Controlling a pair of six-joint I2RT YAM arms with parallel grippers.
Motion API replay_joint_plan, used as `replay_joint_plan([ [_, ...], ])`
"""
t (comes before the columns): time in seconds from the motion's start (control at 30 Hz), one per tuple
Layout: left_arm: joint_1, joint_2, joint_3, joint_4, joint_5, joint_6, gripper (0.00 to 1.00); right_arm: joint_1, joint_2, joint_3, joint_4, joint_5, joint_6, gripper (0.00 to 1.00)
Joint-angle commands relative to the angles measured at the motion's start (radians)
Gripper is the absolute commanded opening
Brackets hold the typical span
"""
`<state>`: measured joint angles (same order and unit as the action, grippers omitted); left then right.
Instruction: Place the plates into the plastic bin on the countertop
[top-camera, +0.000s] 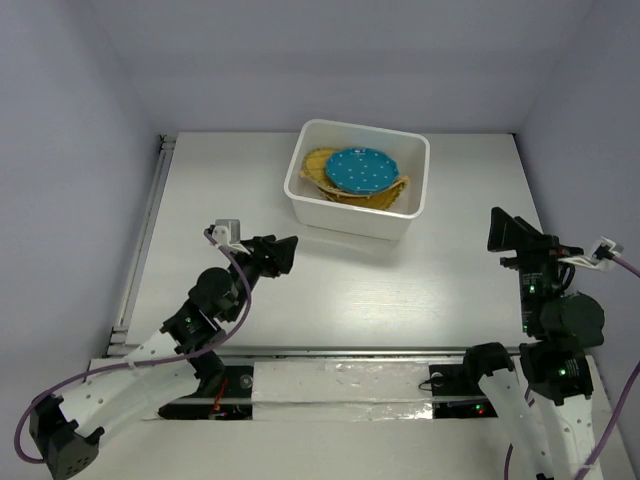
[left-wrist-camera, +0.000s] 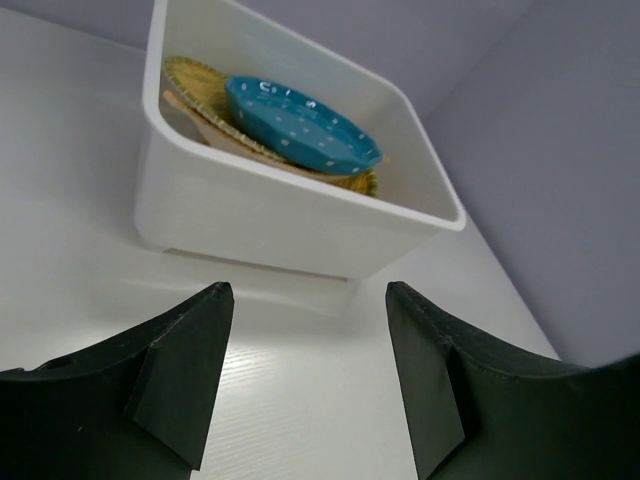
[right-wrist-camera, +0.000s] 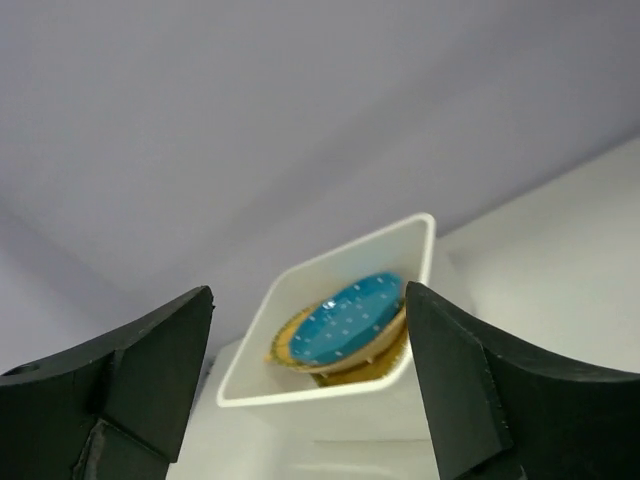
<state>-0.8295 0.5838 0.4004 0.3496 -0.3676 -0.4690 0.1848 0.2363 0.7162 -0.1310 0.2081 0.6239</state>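
Observation:
The white plastic bin (top-camera: 318, 213) stands at the back middle of the countertop (top-camera: 380, 290). Inside it the teal dotted plate (top-camera: 362, 170) lies on top of a stack of woven tan wicker plates (top-camera: 318, 163). The bin (left-wrist-camera: 250, 215), teal plate (left-wrist-camera: 300, 125) and wicker plates (left-wrist-camera: 200, 85) show in the left wrist view, and the bin (right-wrist-camera: 330, 395) and teal plate (right-wrist-camera: 345, 320) in the right wrist view. My left gripper (top-camera: 283, 252) is open and empty, near and left of the bin. My right gripper (top-camera: 507, 231) is open and empty, right of the bin.
A metal rail (top-camera: 145, 235) runs along the countertop's left edge. Purple-grey walls close the space at the back and both sides. The arm bases and a cable (top-camera: 240, 290) sit at the near edge.

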Motion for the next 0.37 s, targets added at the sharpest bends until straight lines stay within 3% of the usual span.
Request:
replay_joint_plan([
  [0.0, -0.003, -0.062, 0.078, -0.026, 0.012, -0.022, 0.6, 0.004, 0.027, 0.009, -0.078, 0.087, -0.01, 0.84],
  [0.23, -0.003, -0.095, 0.114, -0.093, -0.02, -0.019, 0.58, 0.004, 0.035, 0.011, -0.024, -0.012, -0.013, 0.83],
  [0.33, -0.003, -0.07, 0.12, -0.101, -0.021, -0.028, 0.62, 0.004, 0.038, 0.0, -0.004, -0.048, -0.004, 0.83],
])
